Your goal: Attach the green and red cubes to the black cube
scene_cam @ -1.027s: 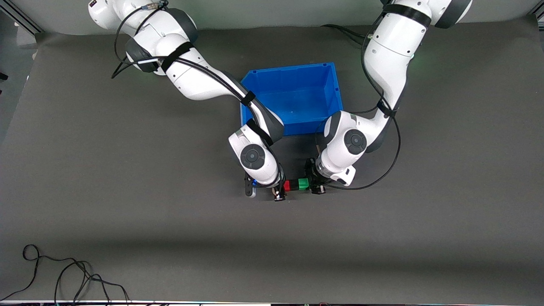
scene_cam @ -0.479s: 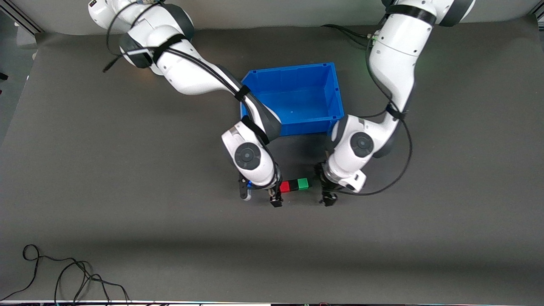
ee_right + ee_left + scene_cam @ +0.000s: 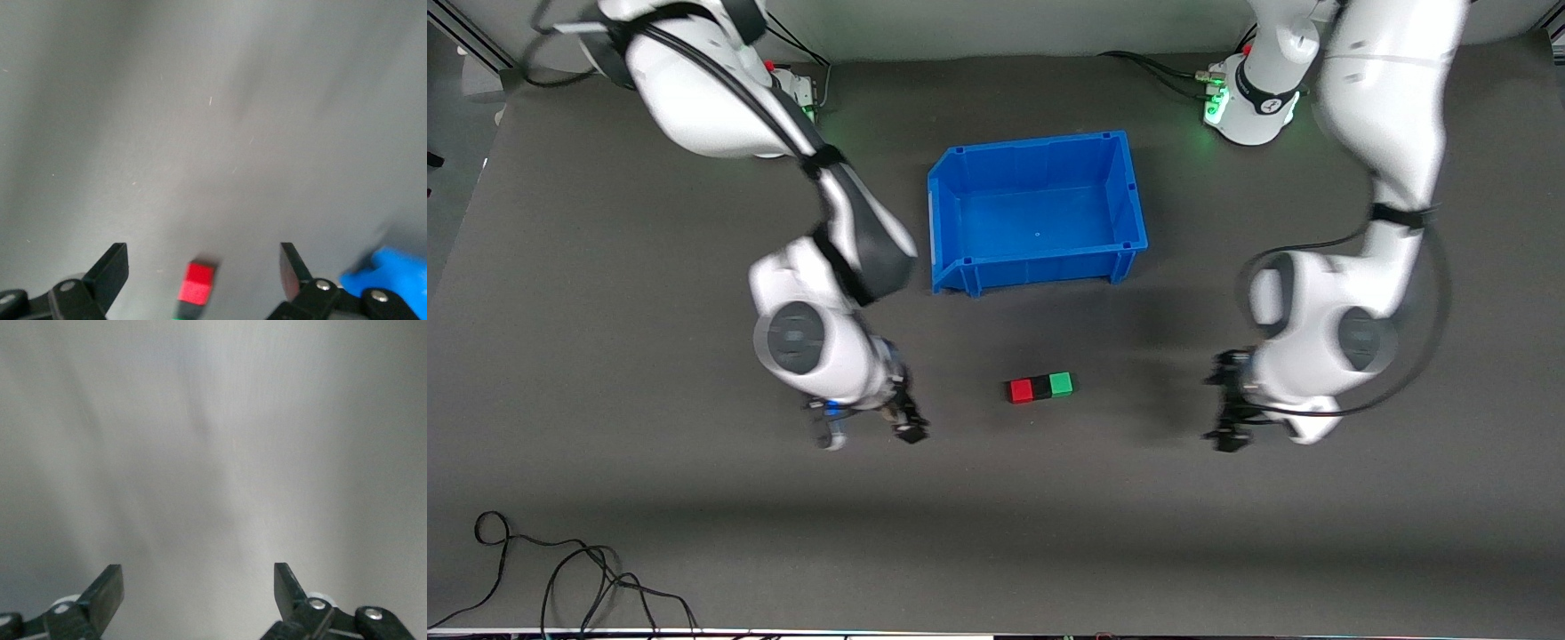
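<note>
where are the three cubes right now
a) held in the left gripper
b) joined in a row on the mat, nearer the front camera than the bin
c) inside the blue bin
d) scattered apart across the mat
b: the red cube, black cube and green cube touch in one row on the mat, nearer the front camera than the blue bin, with the open left gripper and open right gripper both apart from them.

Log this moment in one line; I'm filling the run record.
cubes: red, black, green joined in row | left tool: open | right tool: open
</note>
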Controlling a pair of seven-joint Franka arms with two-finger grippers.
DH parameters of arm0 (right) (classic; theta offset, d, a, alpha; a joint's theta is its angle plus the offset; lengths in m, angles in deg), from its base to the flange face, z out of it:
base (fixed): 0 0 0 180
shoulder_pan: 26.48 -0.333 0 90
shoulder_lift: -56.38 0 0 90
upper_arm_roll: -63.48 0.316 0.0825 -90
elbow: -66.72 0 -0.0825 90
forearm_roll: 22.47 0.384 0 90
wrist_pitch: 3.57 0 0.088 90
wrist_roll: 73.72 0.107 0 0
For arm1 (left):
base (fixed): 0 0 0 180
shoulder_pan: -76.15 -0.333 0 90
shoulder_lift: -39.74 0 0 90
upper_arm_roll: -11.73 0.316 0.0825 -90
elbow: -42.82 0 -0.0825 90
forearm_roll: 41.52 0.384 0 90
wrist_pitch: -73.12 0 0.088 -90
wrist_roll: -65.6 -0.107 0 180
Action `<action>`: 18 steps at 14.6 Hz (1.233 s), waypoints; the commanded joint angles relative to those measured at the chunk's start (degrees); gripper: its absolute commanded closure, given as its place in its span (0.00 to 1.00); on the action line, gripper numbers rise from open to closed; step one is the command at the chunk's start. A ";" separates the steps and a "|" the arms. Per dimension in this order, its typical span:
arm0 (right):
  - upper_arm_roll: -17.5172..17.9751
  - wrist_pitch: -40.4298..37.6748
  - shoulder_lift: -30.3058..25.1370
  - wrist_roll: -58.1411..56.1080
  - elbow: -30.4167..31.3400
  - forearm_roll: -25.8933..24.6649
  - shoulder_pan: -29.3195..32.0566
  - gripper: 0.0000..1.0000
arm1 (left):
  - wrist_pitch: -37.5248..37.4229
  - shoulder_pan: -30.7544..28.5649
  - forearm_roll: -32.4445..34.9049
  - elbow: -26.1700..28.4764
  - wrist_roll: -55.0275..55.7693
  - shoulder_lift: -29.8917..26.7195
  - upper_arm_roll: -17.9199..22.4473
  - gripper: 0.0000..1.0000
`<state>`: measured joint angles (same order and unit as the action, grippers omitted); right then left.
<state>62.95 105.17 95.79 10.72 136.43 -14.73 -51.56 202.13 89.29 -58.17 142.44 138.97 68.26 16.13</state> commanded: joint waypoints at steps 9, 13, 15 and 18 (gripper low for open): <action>-13.70 -4.04 -29.37 -52.39 28.64 -0.18 4.25 0.00 | -34.77 -13.32 6.10 -9.25 -52.51 -13.66 -0.28 0.00; -18.80 -8.88 -33.51 -70.52 28.21 -7.04 4.25 0.00 | -35.94 -11.05 12.16 -10.24 -71.32 -18.31 -0.89 0.00; -19.16 -10.47 -36.05 -71.69 28.03 -7.47 4.17 0.00 | -36.11 -9.98 12.26 -9.98 -72.23 -19.72 -0.98 0.00; -18.73 -13.62 -37.21 -71.34 25.58 -7.48 3.82 0.00 | -35.07 -6.83 16.28 -7.79 -72.23 -22.62 -0.98 0.00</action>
<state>43.91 93.82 60.22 -59.88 162.72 -21.16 -46.88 167.02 80.10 -44.92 132.35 67.99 48.46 14.68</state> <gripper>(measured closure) 0.000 0.000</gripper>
